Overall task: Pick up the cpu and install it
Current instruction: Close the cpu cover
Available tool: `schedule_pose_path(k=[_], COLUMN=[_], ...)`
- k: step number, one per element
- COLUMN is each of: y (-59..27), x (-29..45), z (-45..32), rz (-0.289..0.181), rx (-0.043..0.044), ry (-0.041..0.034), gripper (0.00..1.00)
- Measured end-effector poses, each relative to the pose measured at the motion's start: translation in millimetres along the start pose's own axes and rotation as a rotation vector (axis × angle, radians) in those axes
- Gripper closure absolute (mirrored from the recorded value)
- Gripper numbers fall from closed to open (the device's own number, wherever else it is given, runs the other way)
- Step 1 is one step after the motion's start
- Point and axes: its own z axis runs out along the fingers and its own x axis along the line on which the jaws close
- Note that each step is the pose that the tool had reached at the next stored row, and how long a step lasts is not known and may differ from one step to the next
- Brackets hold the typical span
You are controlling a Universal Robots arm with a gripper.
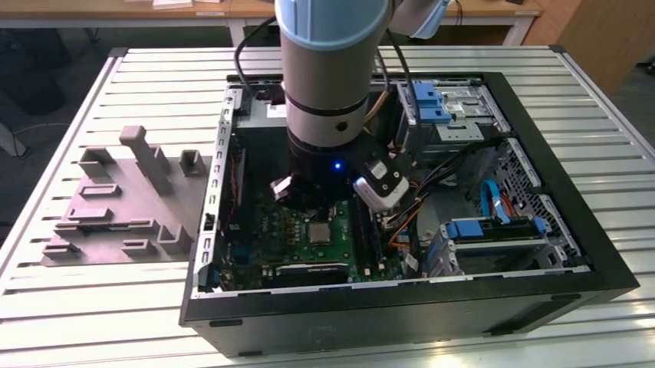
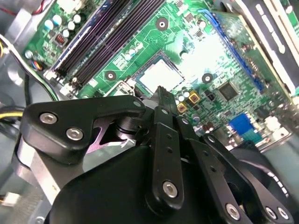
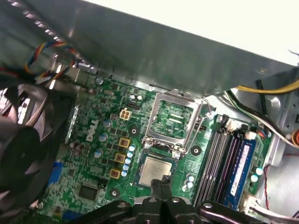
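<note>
Fingertips of the black gripper [image 3: 161, 183], pressed together empty, are hovering beside the light, fragile silver-beige square cpu [image 3: 154, 170], best taken by its edges.

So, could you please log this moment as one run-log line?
cpu: seated in socket | end effector: shut, tips at cpu edge | socket frame: raised | site: motherboard

A slatted metal table [image 1: 123, 307] carries an open black computer case [image 1: 409, 314] lying on its side. Beside it, towards the exterior view's left, a grey moulded plastic tray [image 1: 113, 222] with upright posts rests on the slats.
</note>
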Motion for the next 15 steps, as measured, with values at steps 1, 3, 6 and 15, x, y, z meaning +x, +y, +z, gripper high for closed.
schedule_pose_path(k=[1, 3, 6, 15], y=[0.0, 0.0, 0.0, -0.1], x=[0.0, 0.0, 0.0, 0.0], z=[0.2, 0.6, 0.9, 1.0], rz=[-0.018, -0.056, -0.104, -0.112], rx=[0.0, 0.0, 0.0001, 0.0], ry=[0.0005, 0.0015, 0.0026, 0.0028], gripper=[0.89, 0.89, 0.89, 0.89])
